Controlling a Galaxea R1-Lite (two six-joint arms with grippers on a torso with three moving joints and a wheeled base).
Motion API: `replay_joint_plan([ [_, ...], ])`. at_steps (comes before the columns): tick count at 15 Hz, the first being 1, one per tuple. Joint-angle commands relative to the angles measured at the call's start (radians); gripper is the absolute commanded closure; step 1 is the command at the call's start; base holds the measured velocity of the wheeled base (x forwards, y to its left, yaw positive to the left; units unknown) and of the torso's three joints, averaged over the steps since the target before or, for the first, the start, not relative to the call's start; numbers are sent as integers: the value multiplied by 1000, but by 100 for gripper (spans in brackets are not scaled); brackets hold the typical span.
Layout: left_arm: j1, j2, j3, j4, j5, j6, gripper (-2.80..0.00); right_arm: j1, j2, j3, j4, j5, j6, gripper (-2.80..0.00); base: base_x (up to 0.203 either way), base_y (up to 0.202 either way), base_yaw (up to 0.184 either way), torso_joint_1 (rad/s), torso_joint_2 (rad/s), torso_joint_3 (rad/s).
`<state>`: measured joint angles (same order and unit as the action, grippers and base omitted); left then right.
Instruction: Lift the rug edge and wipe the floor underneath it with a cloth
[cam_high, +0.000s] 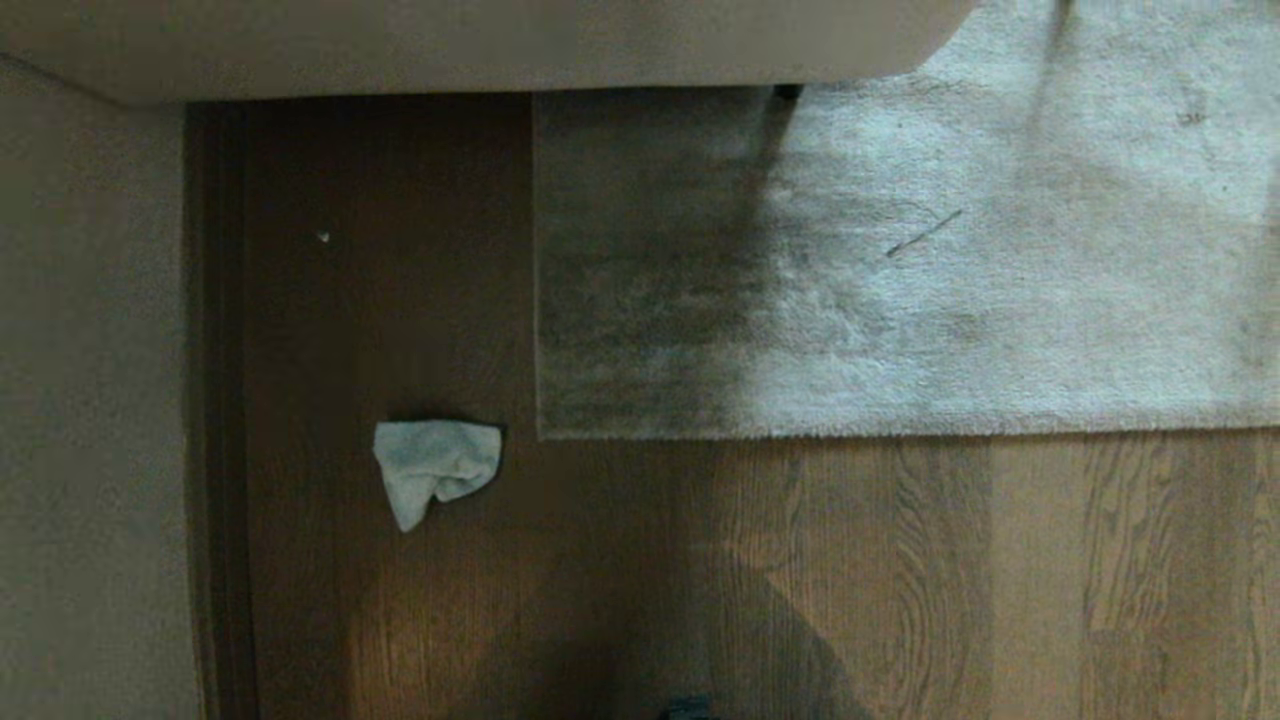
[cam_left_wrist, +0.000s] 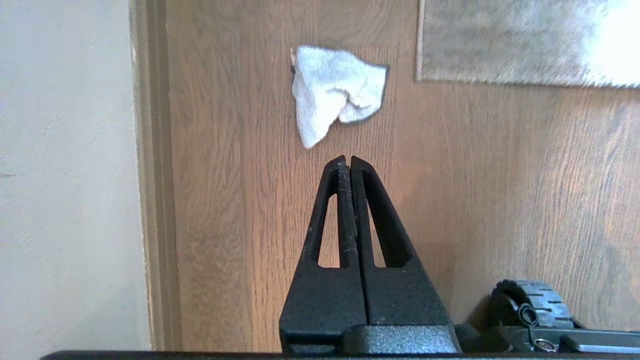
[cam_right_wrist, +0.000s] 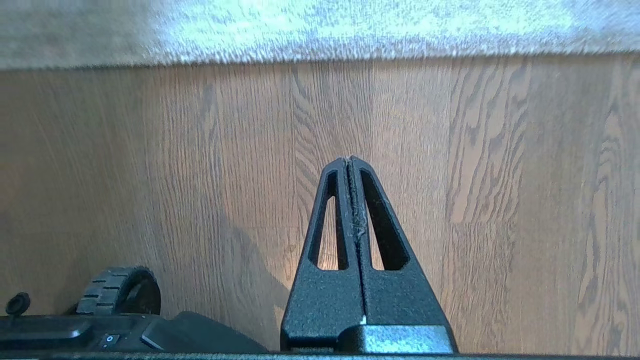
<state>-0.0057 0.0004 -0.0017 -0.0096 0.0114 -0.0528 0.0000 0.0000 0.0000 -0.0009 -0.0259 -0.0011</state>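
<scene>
1. The cloth (cam_high: 436, 468) is lying crumpled on the floor (cam_high: 900, 570), a small pale grey-blue rag with one corner tapering to a point.
2. Taking the rug's square corner as the landmark, the cloth is sitting just beside that corner, on bare brown planks, not touching the rug.
3. The rug edge (cam_high: 900, 432) is lying flat on the wood, its grey-beige pile running straight away from the corner.
4. The left gripper (cam_left_wrist: 345, 159) is hanging above the floor, its black fingers (cam_left_wrist: 332, 200) pressed together and gripping nothing.
5. The cloth is lying a short way beyond the left fingertips, apart from them, on the near side of the rug corner.
6. The right gripper (cam_right_wrist: 349, 160) is hanging over bare planks near the rug edge, fingers clenched together and empty.
7. A pale wall (cam_high: 90, 400) is running along the floor on the cloth's far side from the rug corner.
</scene>
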Motion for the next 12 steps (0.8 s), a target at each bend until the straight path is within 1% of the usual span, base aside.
replay_joint_plan([
  [1,0,0,0,-3,1,-1,0,0,2,0,-1,0,0,0,0,0,0,2,6,202],
  [12,0,0,0,-1,2,2,0,0,2,0,-1,0,0,0,0,0,0,3,3,201],
])
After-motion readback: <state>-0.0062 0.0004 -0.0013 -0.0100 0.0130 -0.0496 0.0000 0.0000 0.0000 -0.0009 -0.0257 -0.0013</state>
